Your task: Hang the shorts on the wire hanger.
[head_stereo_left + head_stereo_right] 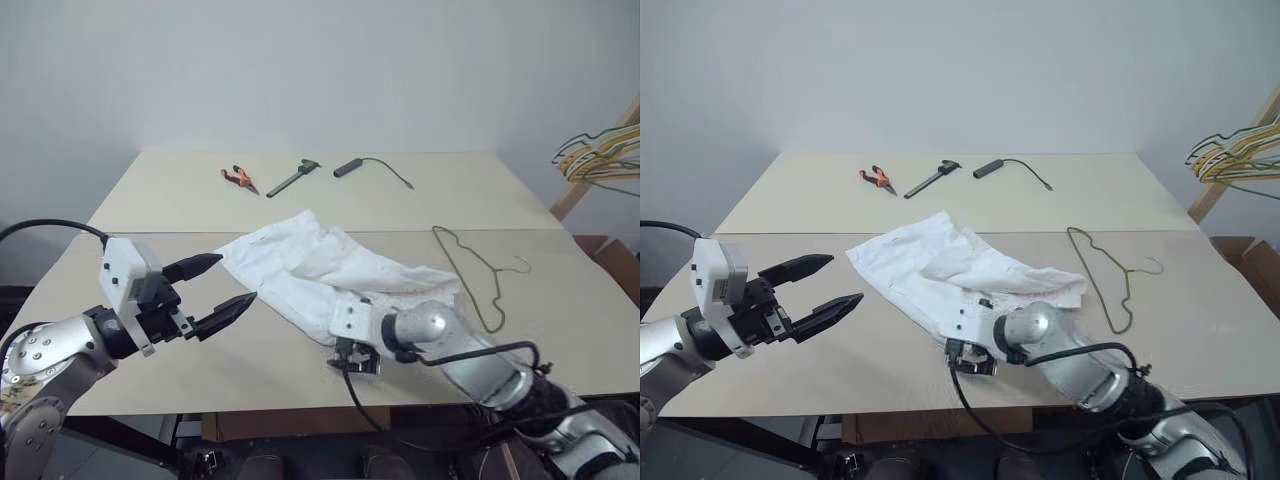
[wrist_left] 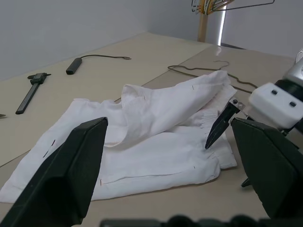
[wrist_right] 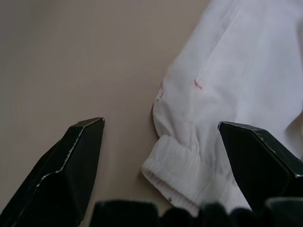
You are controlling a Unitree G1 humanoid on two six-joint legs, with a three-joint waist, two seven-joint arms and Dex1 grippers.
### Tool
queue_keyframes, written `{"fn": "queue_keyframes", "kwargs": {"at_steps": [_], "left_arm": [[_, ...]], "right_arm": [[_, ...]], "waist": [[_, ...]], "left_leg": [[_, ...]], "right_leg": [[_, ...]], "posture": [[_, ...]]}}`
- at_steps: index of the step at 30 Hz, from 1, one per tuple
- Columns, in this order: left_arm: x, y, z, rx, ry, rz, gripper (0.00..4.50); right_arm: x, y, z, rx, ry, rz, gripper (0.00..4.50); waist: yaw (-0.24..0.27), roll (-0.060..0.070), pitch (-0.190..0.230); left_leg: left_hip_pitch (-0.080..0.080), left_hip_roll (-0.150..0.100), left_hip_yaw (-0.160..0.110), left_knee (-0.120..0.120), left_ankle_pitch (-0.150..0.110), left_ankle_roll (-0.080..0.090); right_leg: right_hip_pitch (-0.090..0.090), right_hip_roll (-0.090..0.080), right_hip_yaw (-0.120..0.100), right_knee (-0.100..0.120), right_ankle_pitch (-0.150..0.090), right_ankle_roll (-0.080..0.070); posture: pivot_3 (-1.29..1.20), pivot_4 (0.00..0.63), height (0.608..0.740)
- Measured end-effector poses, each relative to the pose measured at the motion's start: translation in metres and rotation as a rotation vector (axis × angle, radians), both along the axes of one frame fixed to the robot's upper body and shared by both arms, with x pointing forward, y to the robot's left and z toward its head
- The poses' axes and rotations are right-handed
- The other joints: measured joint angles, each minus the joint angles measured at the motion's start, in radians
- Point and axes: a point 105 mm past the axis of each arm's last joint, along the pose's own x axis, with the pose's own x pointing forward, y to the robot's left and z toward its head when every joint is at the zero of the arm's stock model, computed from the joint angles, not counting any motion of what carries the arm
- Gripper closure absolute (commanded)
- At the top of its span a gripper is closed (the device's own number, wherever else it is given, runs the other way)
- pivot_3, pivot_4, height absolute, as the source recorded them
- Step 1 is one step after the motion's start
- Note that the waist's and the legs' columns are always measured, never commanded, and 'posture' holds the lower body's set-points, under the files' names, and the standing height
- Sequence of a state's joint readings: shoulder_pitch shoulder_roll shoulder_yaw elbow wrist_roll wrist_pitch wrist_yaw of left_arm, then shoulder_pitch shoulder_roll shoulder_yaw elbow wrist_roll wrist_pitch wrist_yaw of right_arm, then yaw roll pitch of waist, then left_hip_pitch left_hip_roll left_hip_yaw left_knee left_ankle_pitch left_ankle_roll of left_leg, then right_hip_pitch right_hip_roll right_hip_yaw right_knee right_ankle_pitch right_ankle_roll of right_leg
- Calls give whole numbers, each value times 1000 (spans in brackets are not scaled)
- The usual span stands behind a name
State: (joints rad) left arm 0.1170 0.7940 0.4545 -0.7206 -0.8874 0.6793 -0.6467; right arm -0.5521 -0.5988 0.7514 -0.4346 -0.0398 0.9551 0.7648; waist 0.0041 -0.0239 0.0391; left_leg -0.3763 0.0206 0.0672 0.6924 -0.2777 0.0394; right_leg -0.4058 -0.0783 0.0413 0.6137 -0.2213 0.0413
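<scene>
Both jaws wide, empty: right gripper (image 3: 161, 142) over shorts (image 1: 320, 265) waistband near worktop (image 1: 200, 200) front edge; left gripper (image 1: 225, 288) hovers beside hem; wire hanger (image 1: 475, 275) lies apart.

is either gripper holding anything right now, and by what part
Nothing is held. The left gripper hangs open beside the shorts; the right gripper is open just above their waistband corner.

Legible text, labels, brands, numbers, signs: none readable on any item, tool, cloth or surface in these views.
</scene>
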Motion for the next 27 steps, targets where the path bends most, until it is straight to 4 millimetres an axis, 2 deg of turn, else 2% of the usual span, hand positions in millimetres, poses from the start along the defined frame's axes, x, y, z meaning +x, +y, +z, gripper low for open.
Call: {"fn": "queue_keyframes", "kwargs": {"at_steps": [2, 7, 11, 12, 15, 20, 22, 27], "left_arm": [[0, 0, -1, 1, 3, 2, 0], [-3, -1, -4, 3, 14, 1, 0], [-4, 0, -6, 1, 24, 9, 0], [-4, 0, -6, 1, 22, 10, 0], [-4, 0, -6, 1, 14, 13, 0], [0, -1, -12, 64, -7, 16, 0], [4, 0, -18, 131, -20, 9, 0], [23, 16, -47, 441, -100, -43, 0]], "right_arm": [[6, 4, -2, -57, -44, -10, 1007], [23, 4, -1, -156, -130, -122, 2782], [24, 2, 6, -186, -165, -157, 4245], [22, 2, 6, -191, -171, -152, 4483], [17, -6, 7, -220, -188, -133, 4483], [18, -52, 4, -311, -235, -130, 4483], [13, -61, 6, -302, -240, -86, 4483], [2, -77, 33, -202, -269, 57, 4483]], "waist": [[-2, 0, 0], [-7, 1, 0], [-8, 1, 0], [-8, 1, 0], [-7, 0, 0], [-4, 0, 0], [-8, 0, 0], [-20, 0, 0]], "left_leg": [[1, 0, 0, 0, 0, -1], [1, 0, -1, 0, 1, -4], [-2, 0, -1, -1, 1, -4], [-3, 0, -1, -1, 1, -5], [-11, -2, -1, -1, 2, -7], [-12, -3, 2, 0, 3, -7], [-12, -3, 3, -1, 3, -7], [-11, -2, 4, 0, 3, -7]], "right_leg": [[0, 0, 0, 1, 0, 0], [0, 0, -1, 2, 0, 0], [-3, 0, -1, 3, 1, 1], [-5, 0, -1, 3, 1, 2], [-15, -1, -1, 9, 2, 3], [-16, 0, -1, 11, 1, 2], [-16, 0, -1, 11, 0, 3], [-15, 1, -1, 11, -2, 3]], "posture": [[40, 22, 740], [39, 21, 740], [40, 17, 740], [38, 14, 740], [34, 9, 740], [15, 0, 740], [4, 0, 740], [-45, 0, 740]]}}
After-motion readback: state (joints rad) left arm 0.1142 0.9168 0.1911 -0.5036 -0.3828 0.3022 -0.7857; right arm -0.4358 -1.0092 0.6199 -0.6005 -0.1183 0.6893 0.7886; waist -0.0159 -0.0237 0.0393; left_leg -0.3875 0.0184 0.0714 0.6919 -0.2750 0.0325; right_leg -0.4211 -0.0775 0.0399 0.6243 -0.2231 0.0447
